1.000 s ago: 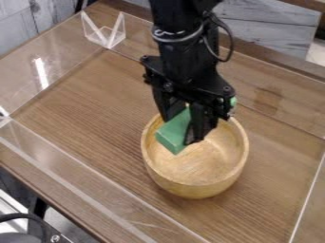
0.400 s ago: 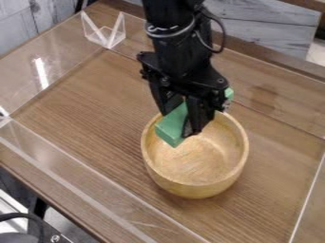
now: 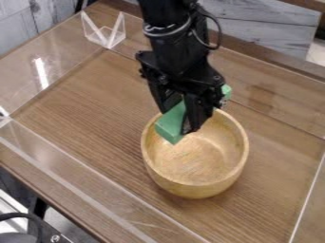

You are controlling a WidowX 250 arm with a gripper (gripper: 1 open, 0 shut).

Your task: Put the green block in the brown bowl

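- Black gripper (image 3: 181,116): pointed steeply downward from a black arm, jaws clenched on the green block.
- Green block (image 3: 176,123): pinched between the jaws, tilted, lower end hanging below the fingertips inside the bowl's opening, above its back-left inner wall; upper corner showing bright green to the right of the jaws.
- Brown wooden bowl (image 3: 191,180): directly beneath the gripper, thick-rimmed, light tan, nothing resting on its floor; block's lower end apparently clear of the wood, contact not certain.
- Wood-grain tabletop (image 3: 89,104): under bowl and tool, edged by a clear acrylic wall (image 3: 38,66) off to the gripper's left.
- Small clear stand (image 3: 105,28): well behind and left of the gripper, untouched.
- Step in hand, judged: block gripped and being lifted out of the bowl.
- Next move, judged: further rise, lifting the block up and out of the bowl, with the jaws kept closed on it.
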